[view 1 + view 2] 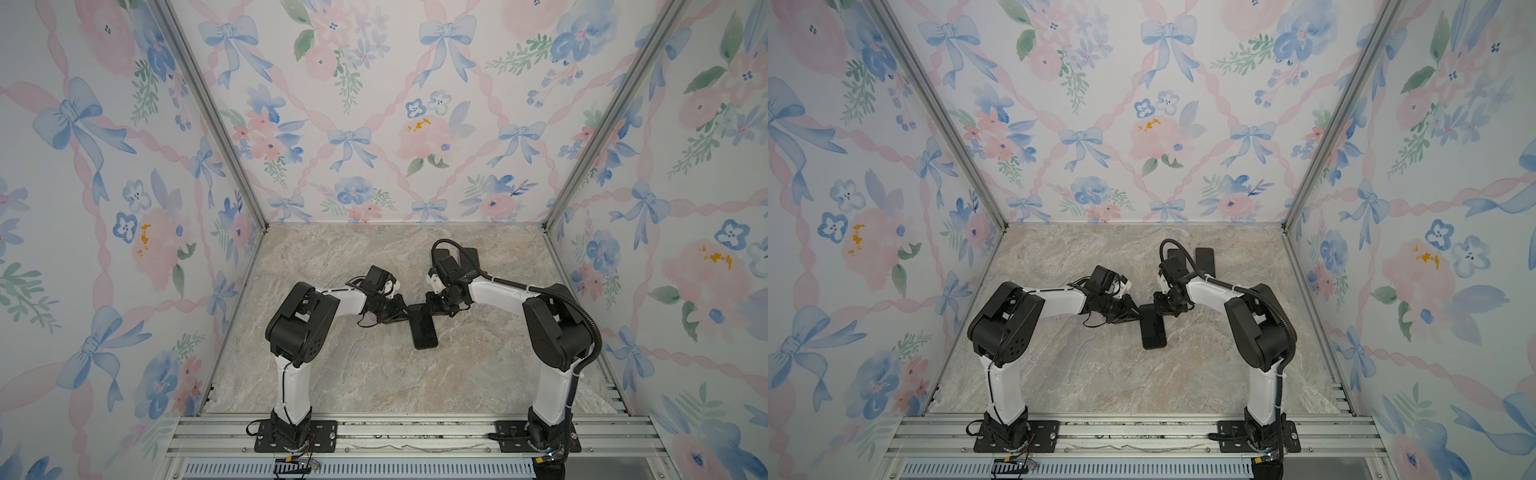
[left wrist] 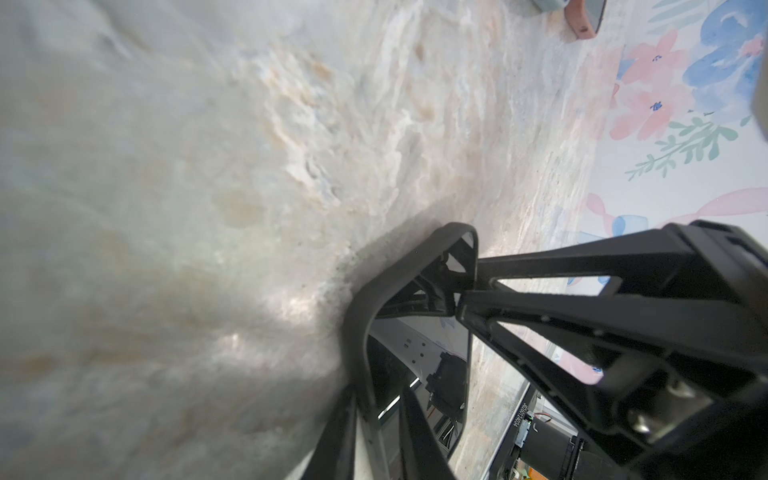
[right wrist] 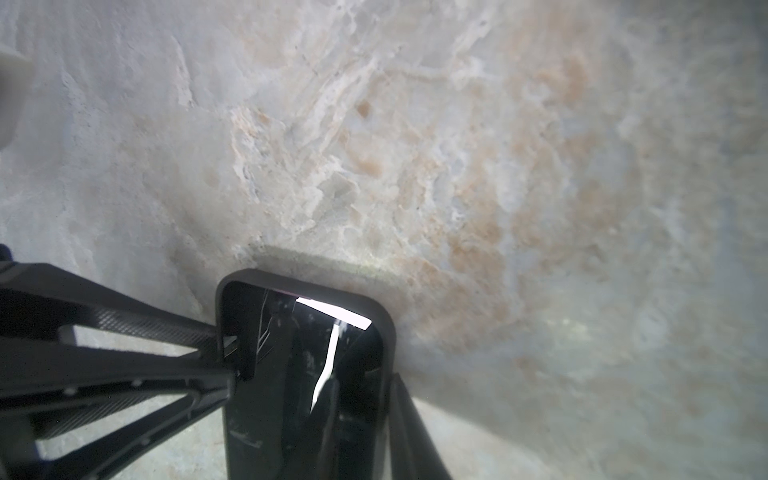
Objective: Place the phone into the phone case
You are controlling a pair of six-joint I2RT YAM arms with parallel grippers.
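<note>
Checking both top views, I find the two arms bent inward over the beige-grey marble-patterned surface, their tips meeting at one dark slab near its middle. That slab is the matte black phone case with a raised rim. It lies with its long axis running roughly back to front, slightly skewed. The left gripper reaches it from the left and the right gripper from the right. Both work at the end of the phone case farther from the arm bases.

Phone location: the glossy black flat phone sits inside the phone case, screen up. In the right wrist view the rim encloses the glossy face around the visible end and both corners. In the left wrist view the rim likewise borders the reflective face.

Left gripper state: narrow, clamped on the phone case. One finger lies outside the left rim edge; the second lies over the glossy face.

Right gripper state: narrow, clamped on the phone case. One finger runs outside the right rim edge; the second runs over the glossy face.

I cannot tell whether the held end is lifted off the surface. Dark flat rectangles lie farther back, partly hidden behind the right arm.
</note>
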